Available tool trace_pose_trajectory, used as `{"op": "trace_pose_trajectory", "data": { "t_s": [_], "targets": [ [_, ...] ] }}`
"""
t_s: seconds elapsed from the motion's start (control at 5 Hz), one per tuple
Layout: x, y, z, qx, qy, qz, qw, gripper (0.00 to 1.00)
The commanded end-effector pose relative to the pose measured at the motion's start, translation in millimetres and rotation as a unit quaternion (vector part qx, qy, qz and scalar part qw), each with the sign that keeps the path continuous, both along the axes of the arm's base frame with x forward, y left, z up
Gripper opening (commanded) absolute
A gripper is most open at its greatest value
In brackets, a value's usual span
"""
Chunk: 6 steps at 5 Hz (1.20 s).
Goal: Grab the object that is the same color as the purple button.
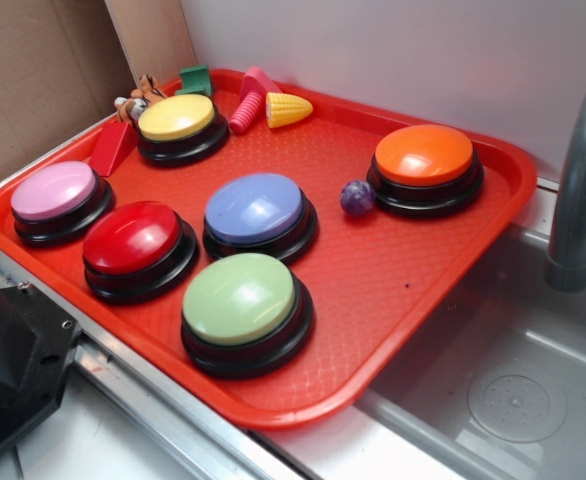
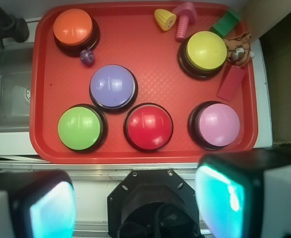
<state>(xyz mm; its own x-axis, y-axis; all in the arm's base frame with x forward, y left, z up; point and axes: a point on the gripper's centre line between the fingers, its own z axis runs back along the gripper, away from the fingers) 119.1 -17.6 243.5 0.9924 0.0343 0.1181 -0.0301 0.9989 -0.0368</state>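
The end effector (image 2: 135,203) hangs open, high above the tray (image 2: 135,44). The purple ball (image 2: 87,57) sits touching the orange button (image 2: 73,27), near the purple button (image 2: 113,87); descend carefully between them.

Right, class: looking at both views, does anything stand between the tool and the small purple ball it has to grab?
Yes. In the wrist view the tool sits off the tray's near edge, while the purple ball lies at the far side, touching the orange button. The green button and purple button stand between. From above, nothing covers the ball.
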Motion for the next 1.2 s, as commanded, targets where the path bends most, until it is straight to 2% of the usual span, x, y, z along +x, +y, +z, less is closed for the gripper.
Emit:
{"op": "trace_pose_trajectory", "data": {
  "t_s": [0.0,0.2,0.4,0.6,0.8,1.0],
  "targets": [
    [0,0,0,0.0,0.0,0.0,1.0,1.0],
    [12,-1,-7,0.005,-0.018,-0.03,0.999,1.0],
    [28,-8,-19,0.016,-0.063,-0.059,0.996,1.0],
    [56,-19,-40,0.019,-0.08,-0.086,0.993,1.0],
    [83,-39,-66,0.007,-0.091,-0.126,0.988,1.0],
    [107,-54,-90,0.013,-0.087,-0.142,0.986,1.0]
  ]
}}
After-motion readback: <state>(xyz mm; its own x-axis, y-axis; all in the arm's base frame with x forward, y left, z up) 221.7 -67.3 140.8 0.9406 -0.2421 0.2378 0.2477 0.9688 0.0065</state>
